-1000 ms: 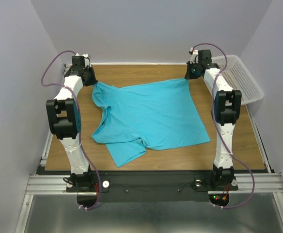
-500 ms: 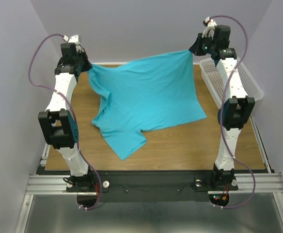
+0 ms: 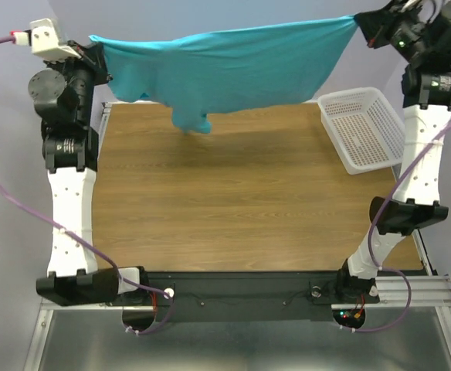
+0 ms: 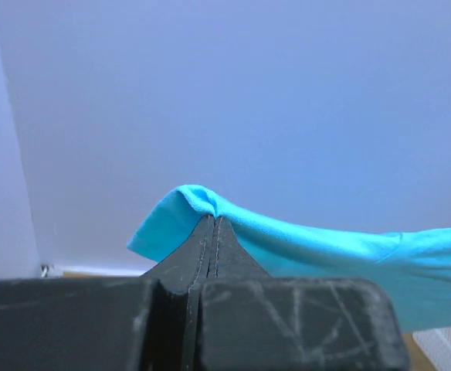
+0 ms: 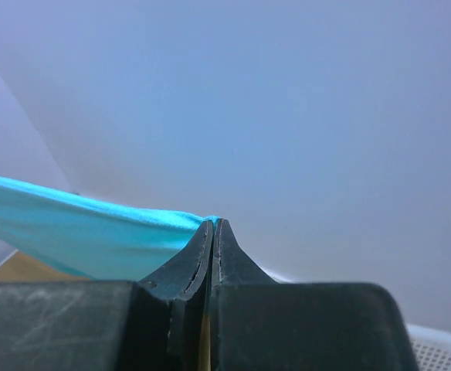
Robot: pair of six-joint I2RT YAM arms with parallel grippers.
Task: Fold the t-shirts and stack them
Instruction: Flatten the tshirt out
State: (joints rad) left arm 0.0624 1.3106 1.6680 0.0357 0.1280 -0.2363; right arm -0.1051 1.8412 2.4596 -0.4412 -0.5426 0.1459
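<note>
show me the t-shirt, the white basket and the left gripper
t-shirt [image 3: 233, 66], top external view, middle of the hanging fabric
white basket [image 3: 361, 127], top external view, its perforated floor
left gripper [image 4: 214, 222], left wrist view, between fingertips pinching the fabric

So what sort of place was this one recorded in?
Probably a lab robot cell, not a home: bare walls box in a wooden table, with left arm and right arm bolted to an aluminium rail.

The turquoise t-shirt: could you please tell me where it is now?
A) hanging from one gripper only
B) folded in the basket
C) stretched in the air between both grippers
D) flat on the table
C: the left gripper and right gripper each pinch an edge, and the t-shirt hangs stretched between them.
</note>
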